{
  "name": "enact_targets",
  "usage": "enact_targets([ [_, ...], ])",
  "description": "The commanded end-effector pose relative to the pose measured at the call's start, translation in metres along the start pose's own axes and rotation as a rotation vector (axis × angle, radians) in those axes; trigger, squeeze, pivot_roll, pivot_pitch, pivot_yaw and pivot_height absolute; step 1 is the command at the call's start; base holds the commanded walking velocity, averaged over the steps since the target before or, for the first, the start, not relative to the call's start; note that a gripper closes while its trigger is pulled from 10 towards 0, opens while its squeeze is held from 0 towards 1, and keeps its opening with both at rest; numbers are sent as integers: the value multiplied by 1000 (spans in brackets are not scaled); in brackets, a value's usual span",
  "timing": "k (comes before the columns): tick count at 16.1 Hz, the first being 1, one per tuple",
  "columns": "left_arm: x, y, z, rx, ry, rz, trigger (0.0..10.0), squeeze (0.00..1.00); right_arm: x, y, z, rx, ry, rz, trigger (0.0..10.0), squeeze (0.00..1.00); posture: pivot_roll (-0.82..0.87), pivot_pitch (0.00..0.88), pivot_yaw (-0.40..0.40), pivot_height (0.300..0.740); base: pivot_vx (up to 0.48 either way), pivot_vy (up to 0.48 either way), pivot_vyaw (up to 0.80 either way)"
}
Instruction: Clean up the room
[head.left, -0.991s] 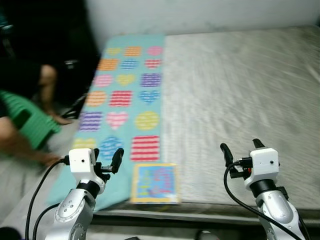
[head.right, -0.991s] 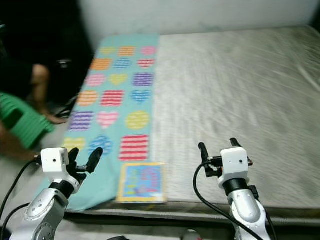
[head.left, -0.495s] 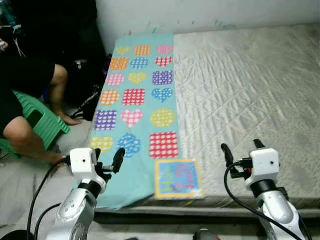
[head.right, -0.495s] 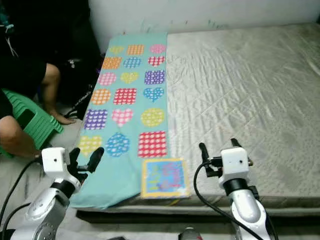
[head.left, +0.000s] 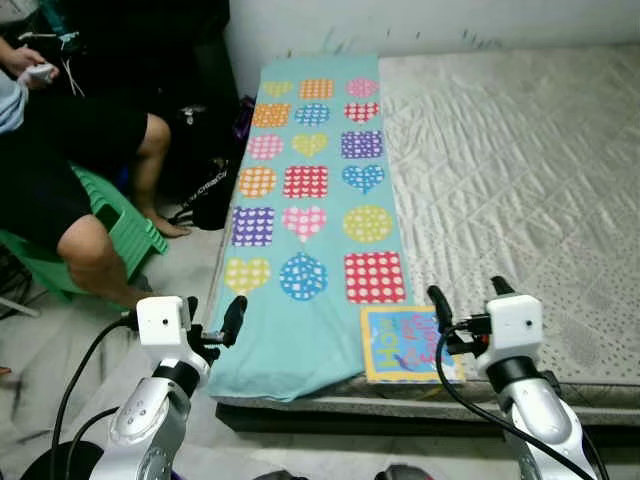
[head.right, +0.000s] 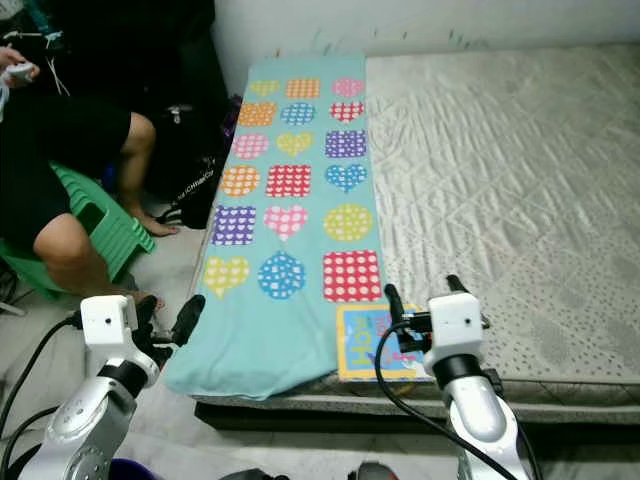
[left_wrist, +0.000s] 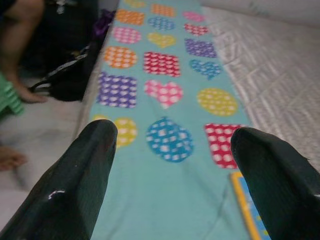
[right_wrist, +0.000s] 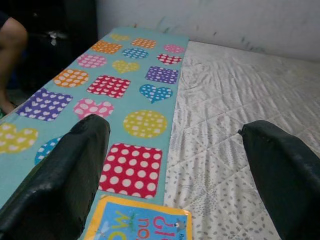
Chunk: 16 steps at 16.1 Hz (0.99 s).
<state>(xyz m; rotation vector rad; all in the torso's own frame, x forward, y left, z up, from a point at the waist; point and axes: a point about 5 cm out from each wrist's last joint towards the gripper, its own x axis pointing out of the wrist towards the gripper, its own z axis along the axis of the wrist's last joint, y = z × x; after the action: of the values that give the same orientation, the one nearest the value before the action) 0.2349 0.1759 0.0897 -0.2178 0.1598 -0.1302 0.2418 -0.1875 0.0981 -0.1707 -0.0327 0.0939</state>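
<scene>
The right gripper (head.left: 465, 305) hovers with its two black fingers spread wide and nothing between them, held just above the near edge of the mattress (head.left: 520, 170). Directly ahead of it, partly hidden behind its fingers, lies a children's book (head.left: 400, 343) with a yellow border, flat on the bed at the very edge, its left side touching the right edge of the teal blanket (head.left: 310, 210). That placement suggests the book is the thing to be tidied, and the gripper looks lined up for a reach down onto it. The left gripper (head.left: 215, 318) is likewise parted wide and empty, raised beside the bed over the blanket's overhanging corner, probably kept up and ready rather than at work. The blanket, printed with dotted hearts, circles and squares, runs lengthwise along the left side of the mattress and droops off its near corner. Further left, well apart, a person (head.left: 70, 170) sits on a green stool (head.left: 125, 225)
</scene>
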Motion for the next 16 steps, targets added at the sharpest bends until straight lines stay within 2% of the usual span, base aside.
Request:
enact_targets([
  [1,-2,4,1,11,2,13,10000,0,0,0,2,-1,-11,5,10000,0,-184,135,104,740,0,0,0],
  [2,-2,4,1,13,2,14,10000,0,0,1,1,-1,-3,3,10000,0,-181,134,106,740,0,0,0],
  [11,2,8,4,46,-6,41,10000,0,2,0,2,-2,-6,-6,10000,0,-182,137,111,740,0,0,-774],
  [16,11,8,12,80,-30,35,10000,0,8,0,2,-2,-6,-1,10000,0,-163,128,94,740,0,0,0],
])
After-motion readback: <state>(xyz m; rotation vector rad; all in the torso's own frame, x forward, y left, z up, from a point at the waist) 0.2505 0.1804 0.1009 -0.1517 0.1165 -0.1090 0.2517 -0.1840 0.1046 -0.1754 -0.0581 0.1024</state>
